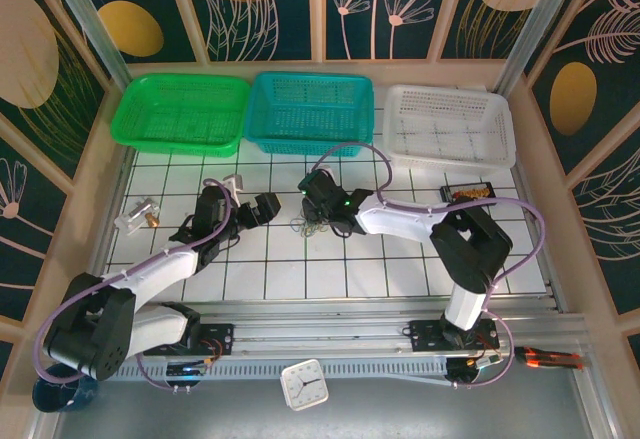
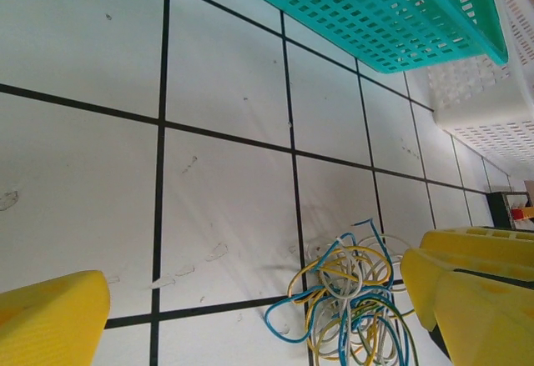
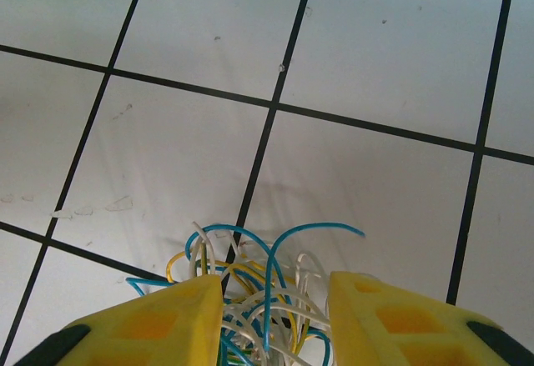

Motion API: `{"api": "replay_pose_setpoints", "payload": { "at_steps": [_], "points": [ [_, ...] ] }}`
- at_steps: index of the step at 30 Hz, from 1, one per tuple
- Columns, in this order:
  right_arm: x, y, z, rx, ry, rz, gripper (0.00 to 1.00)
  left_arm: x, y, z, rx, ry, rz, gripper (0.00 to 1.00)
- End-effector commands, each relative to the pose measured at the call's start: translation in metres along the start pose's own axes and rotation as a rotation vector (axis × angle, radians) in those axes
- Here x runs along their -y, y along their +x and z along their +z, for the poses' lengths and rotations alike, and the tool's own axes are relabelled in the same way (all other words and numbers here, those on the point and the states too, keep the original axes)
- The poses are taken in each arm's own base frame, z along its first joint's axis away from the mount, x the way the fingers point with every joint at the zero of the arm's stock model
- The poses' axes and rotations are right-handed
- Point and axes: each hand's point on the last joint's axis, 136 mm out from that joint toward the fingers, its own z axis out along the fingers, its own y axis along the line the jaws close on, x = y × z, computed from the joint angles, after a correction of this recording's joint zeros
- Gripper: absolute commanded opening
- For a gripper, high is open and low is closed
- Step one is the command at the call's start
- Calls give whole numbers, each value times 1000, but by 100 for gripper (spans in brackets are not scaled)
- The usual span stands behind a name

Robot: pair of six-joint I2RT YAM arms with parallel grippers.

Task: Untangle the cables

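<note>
Behind the cables (image 1: 312, 223), three baskets (image 1: 310, 112) sit; right hand (image 3: 275, 320) half-closed straddling them, left hand (image 1: 262, 209) wide open.

We see thin, glossy plastic-sheathed cables (image 3: 250, 291) on a smooth white table (image 3: 375, 74) with scuff marks; perforated plastic teal basket (image 2: 375, 7); matt yellow plastic fingers (image 3: 150, 324).

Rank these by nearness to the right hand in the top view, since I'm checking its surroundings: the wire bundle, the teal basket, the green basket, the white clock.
1. The tangled bundle of thin blue, yellow and white wires, at the right hand.
2. The teal plastic mesh basket, just behind it.
3. The green plastic mesh basket, back left.
4. The small white square clock, near edge, appears farthest.
</note>
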Motion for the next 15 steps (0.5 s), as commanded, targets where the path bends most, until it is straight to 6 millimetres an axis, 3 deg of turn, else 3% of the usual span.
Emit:
{"api": "replay_pose_setpoints", "payload": {
  "at_steps": [1, 15],
  "points": [
    [-3, -7, -10, 26, 10, -5, 39, 6, -2, 1, 3, 28, 15, 99],
    [8, 6, 5, 1, 63, -11, 25, 6, -1, 1, 2, 28, 16, 99]
  ]
}}
